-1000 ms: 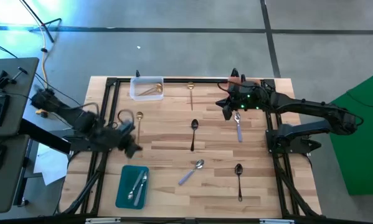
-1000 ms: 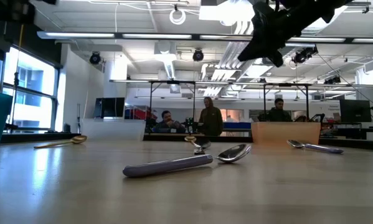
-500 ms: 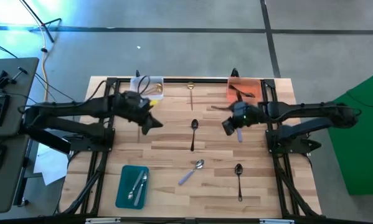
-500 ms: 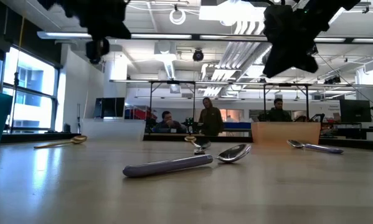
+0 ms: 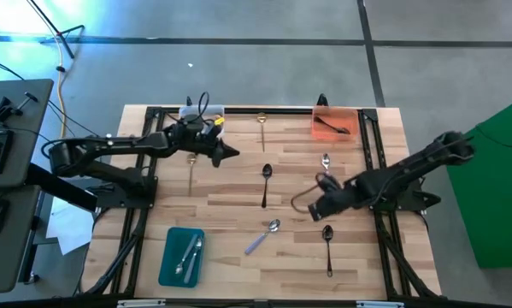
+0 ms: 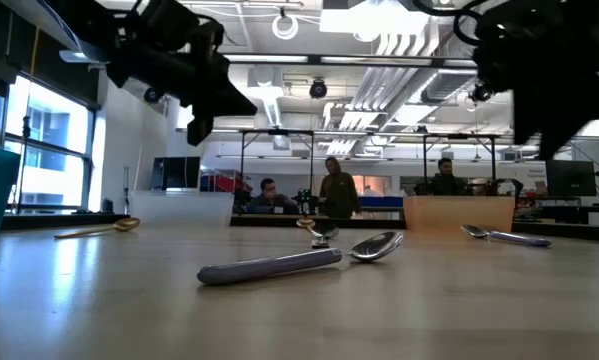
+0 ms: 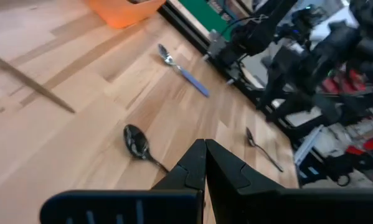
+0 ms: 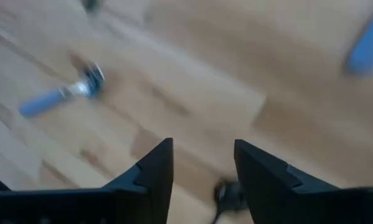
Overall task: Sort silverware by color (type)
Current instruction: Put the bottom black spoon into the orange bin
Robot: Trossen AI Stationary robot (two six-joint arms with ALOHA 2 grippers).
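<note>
The silverware lies scattered on the wooden table. A black spoon [image 5: 265, 184] lies mid-table and another black spoon [image 5: 328, 244] nearer the front. One lilac-handled silver spoon [image 5: 262, 236] lies in front and a second lilac-handled spoon [image 5: 326, 162] at the right. Two gold spoons [image 5: 191, 169] [image 5: 261, 127] lie toward the far side. My left gripper [image 5: 232, 154] hovers shut and empty beside the clear tray [image 5: 190, 115]. My right gripper [image 8: 203, 155] hangs open above the table, over the front black spoon's bowl [image 8: 226, 190], apart from it.
An orange tray [image 5: 320, 128] at the far right holds a black spoon [image 5: 331, 127]. A teal tray [image 5: 168, 261] at the near left holds silver spoons [image 5: 189, 255]. Black frame rails [image 5: 371, 162] run along the table's sides. People stand behind a counter beyond the table [image 6: 337, 190].
My left gripper has swung from the table's near left up toward the far edge by the clear tray, then rightward. My right gripper has left the orange tray, where a black spoon now shows, and gone toward the near edge, over the front black spoon.
</note>
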